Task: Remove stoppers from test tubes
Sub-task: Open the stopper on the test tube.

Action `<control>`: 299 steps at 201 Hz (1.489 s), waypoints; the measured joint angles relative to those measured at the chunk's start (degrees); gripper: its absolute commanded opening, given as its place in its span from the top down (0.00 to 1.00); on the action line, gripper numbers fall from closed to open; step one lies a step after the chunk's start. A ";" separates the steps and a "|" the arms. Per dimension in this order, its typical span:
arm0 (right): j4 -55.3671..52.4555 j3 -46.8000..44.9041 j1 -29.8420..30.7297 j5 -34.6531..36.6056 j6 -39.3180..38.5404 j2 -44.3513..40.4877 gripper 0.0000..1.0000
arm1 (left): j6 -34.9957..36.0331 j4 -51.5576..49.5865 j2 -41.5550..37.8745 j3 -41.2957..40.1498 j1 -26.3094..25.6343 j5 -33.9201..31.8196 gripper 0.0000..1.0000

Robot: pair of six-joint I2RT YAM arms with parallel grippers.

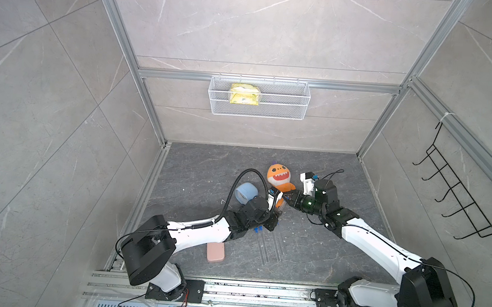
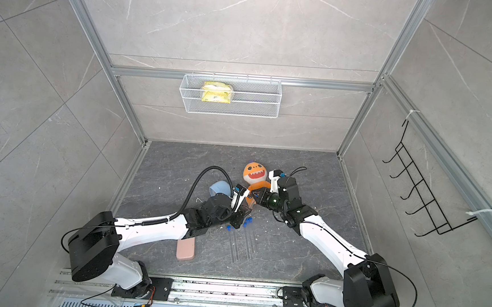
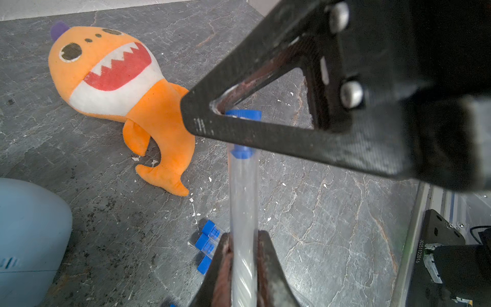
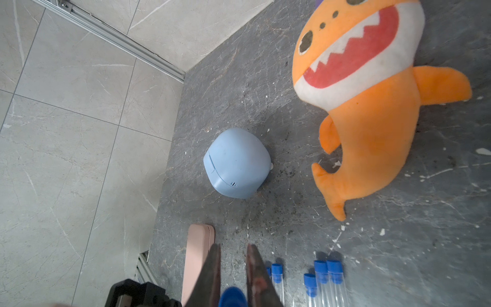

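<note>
My left gripper [image 3: 243, 235] is shut on a clear test tube [image 3: 243, 202] and holds it off the floor. A blue stopper [image 3: 243, 113] sits in that tube's top end. My right gripper [image 4: 233, 248] is shut on this stopper [image 4: 233, 296], and one of its black fingers [image 3: 265, 135] crosses the tube's mouth. In both top views the two grippers meet above the floor's middle, left [image 1: 277, 211] and right [image 1: 287, 200]. Several more test tubes [image 1: 263, 247] lie side by side on the floor, with blue stoppers [image 4: 321, 267] in their ends.
An orange shark plush [image 1: 278, 177] lies just behind the grippers. A pale blue rounded case [image 1: 246, 192] is beside the left wrist, and a pink oblong case [image 1: 215, 253] lies under the left arm. A wire basket [image 1: 259, 97] hangs on the back wall, a black hook rack [image 1: 455, 192] on the right.
</note>
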 measured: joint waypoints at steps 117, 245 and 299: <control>0.04 0.61 0.31 -1.62 0.37 0.00 1.00 | -1.09 4.79 -1.31 -3.52 1.14 0.31 1.00; -1.42 2.23 0.66 0.70 -2.67 0.63 1.00 | -2.73 6.67 -2.25 -4.52 1.97 1.90 1.00; -1.36 2.71 0.83 1.97 -3.87 1.60 1.00 | -3.67 6.29 -2.23 -4.52 1.97 1.51 1.00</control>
